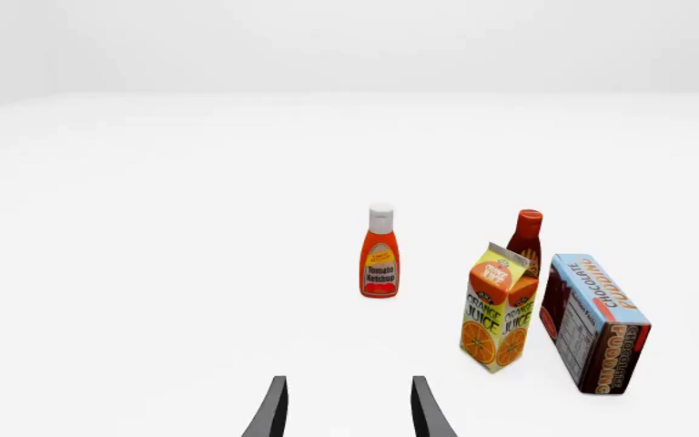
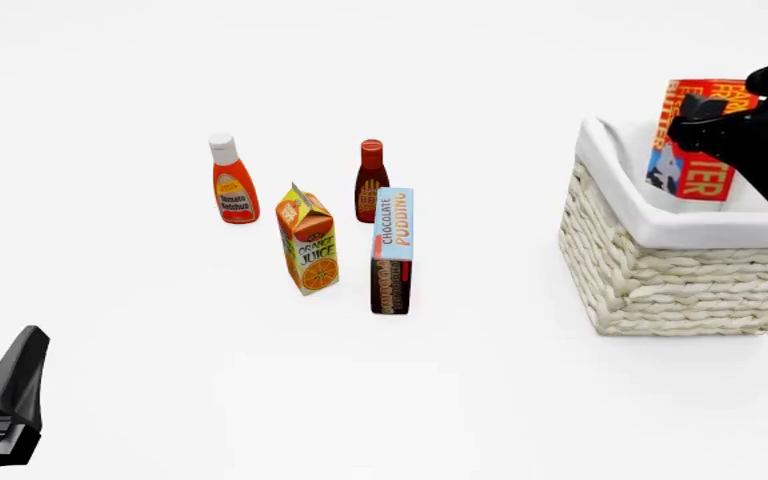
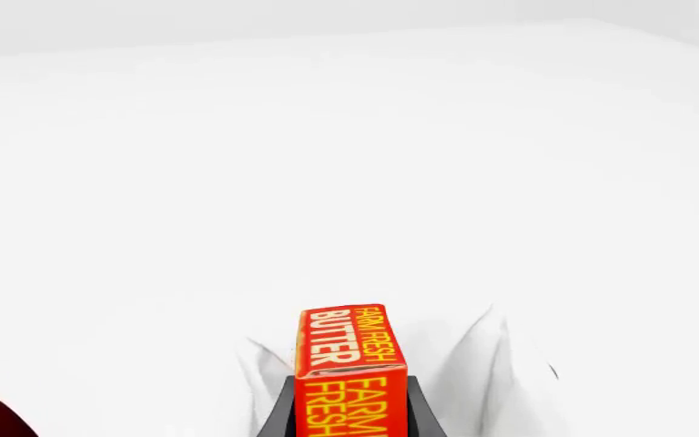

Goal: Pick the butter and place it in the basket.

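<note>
The butter (image 2: 699, 145), a red-orange carton lettered "FARM FRESH BUTTER", is held tilted over the cream wicker basket (image 2: 678, 275) at the right, partly above its white-lined rim. My right gripper (image 2: 738, 130) is shut on it from the right side. In the right wrist view the butter (image 3: 347, 350) sits between the dark fingers (image 3: 279, 414) with the white lining (image 3: 477, 364) below. My left gripper (image 1: 347, 410) is open and empty, low at the near left of the table; its arm (image 2: 4, 400) shows in the front view.
A ketchup bottle (image 2: 232, 180), an orange juice carton (image 2: 309, 240), a dark red sauce bottle (image 2: 371, 178) and a chocolate pudding box (image 2: 391, 250) stand grouped left of centre. They also show in the left wrist view, the ketchup (image 1: 380, 252) nearest the middle.
</note>
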